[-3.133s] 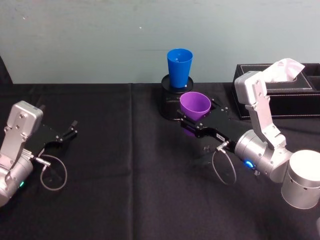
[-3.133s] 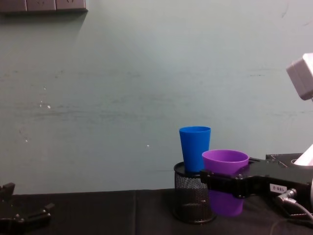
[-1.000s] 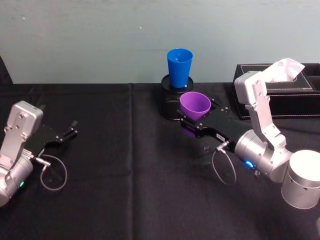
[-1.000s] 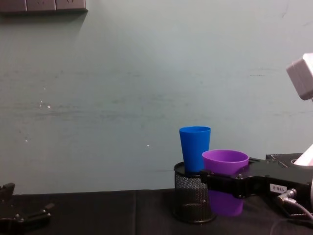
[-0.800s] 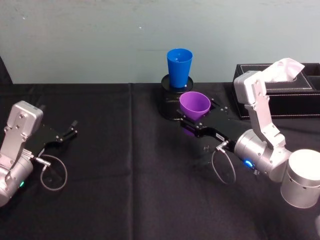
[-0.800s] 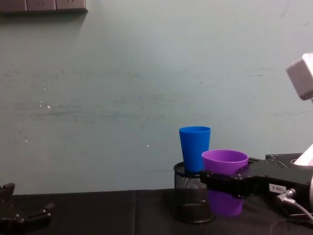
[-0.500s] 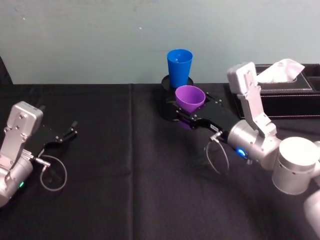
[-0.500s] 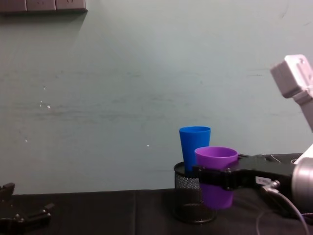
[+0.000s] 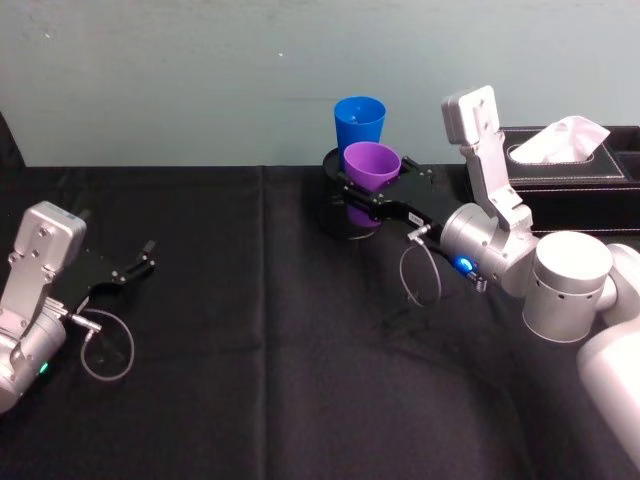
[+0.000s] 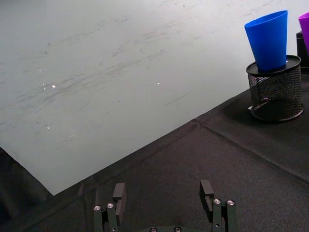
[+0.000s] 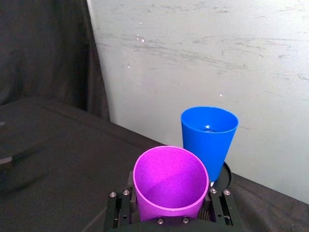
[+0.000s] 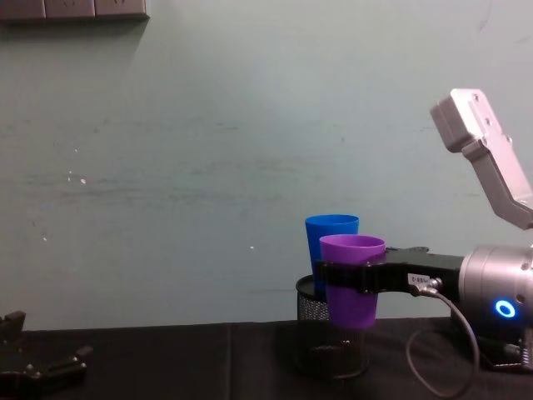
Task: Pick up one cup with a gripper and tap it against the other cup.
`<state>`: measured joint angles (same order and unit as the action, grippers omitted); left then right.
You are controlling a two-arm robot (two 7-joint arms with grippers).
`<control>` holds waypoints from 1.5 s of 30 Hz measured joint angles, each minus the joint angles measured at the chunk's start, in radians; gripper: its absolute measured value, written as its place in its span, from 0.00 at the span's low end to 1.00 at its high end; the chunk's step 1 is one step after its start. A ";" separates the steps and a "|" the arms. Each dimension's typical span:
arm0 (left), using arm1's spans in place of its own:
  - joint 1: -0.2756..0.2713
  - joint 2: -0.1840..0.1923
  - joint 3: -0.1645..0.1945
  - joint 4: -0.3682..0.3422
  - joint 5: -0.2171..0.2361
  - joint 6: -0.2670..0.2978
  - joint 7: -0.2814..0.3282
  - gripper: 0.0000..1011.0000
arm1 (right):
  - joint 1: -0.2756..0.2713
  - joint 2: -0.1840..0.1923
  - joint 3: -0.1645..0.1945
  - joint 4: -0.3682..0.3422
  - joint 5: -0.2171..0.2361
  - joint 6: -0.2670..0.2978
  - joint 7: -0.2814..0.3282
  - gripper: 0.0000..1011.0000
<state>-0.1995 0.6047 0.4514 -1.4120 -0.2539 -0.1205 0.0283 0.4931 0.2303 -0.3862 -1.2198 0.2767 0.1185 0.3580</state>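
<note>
The blue cup point(image 9: 360, 120) stands upright on top of a black wire-mesh pot point(image 9: 340, 215) at the back of the table. My right gripper point(image 9: 368, 182) is shut on the purple cup point(image 9: 372, 163) and holds it upright in the air, just in front of the blue cup and at about the pot's rim height. From the chest, the purple cup point(image 12: 353, 283) overlaps the blue cup point(image 12: 331, 227). The left wrist view shows a narrow gap between the blue cup point(image 10: 269, 38) and the purple cup point(image 10: 305, 29). My left gripper point(image 9: 138, 262) rests open, far left on the table.
A black tissue box point(image 9: 590, 205) with a white tissue point(image 9: 555, 140) sticking out stands at the back right, behind my right arm. A black cloth point(image 9: 260, 360) covers the table, and a pale green wall point(image 9: 200, 80) rises right behind the cups.
My right gripper has carried the purple cup back and to the left, close to the blue cup. The left arm has not moved.
</note>
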 joint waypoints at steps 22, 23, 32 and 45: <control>0.000 0.000 0.000 0.000 0.000 0.000 0.000 0.99 | 0.104 -0.050 0.001 0.134 -0.007 0.024 0.004 0.73; 0.000 0.000 0.000 0.000 0.000 0.000 0.000 0.99 | 0.107 -0.052 0.001 0.139 -0.007 0.024 0.004 0.73; 0.000 0.000 0.000 0.000 0.000 0.000 0.000 0.99 | 0.139 -0.066 0.006 0.193 -0.009 0.024 0.006 0.73; 0.000 0.000 0.000 0.000 0.000 0.000 0.000 0.99 | 0.140 -0.067 0.007 0.194 -0.009 0.025 0.006 0.73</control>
<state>-0.1995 0.6047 0.4514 -1.4120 -0.2539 -0.1205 0.0283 0.6334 0.1628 -0.3789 -1.0258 0.2673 0.1432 0.3642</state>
